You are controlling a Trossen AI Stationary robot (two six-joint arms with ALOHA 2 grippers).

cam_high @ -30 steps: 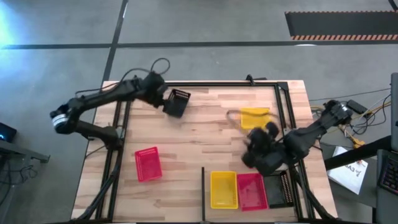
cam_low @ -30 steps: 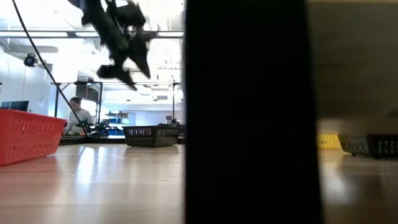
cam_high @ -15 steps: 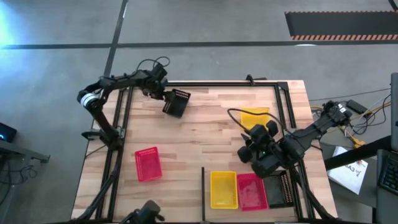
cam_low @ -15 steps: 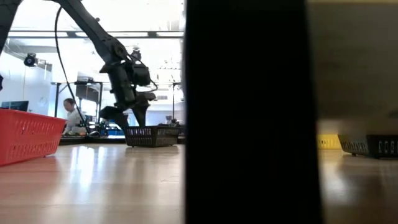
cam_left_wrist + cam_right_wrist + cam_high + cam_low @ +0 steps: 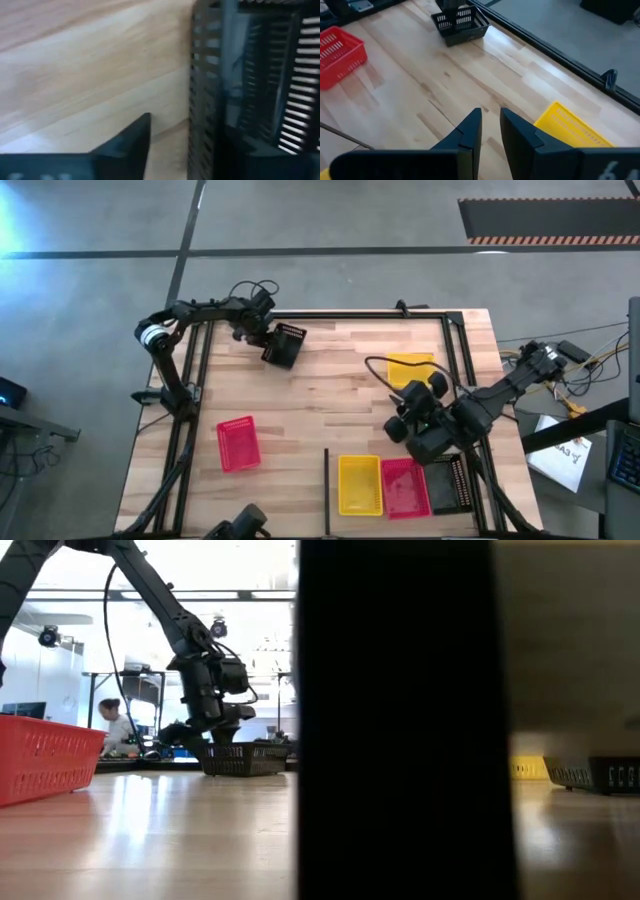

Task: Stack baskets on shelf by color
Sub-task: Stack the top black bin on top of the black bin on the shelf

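From above I see my left gripper [image 5: 262, 338] at the table's [image 5: 320, 395] far left corner, fingers straddling a wall of a black basket [image 5: 284, 345]; whether they pinch it I cannot tell. My right gripper [image 5: 490, 131] hovers near the right edge, fingers nearly closed, empty, beside a yellow basket [image 5: 410, 369]. The low view is half blocked by a dark post [image 5: 395, 720]. A red basket [image 5: 238, 443] sits near the left edge.

Right end effector [image 5: 491, 126], fingers nearly together and empty, above wood between yellow basket [image 5: 575, 129] and red basket [image 5: 339, 54].
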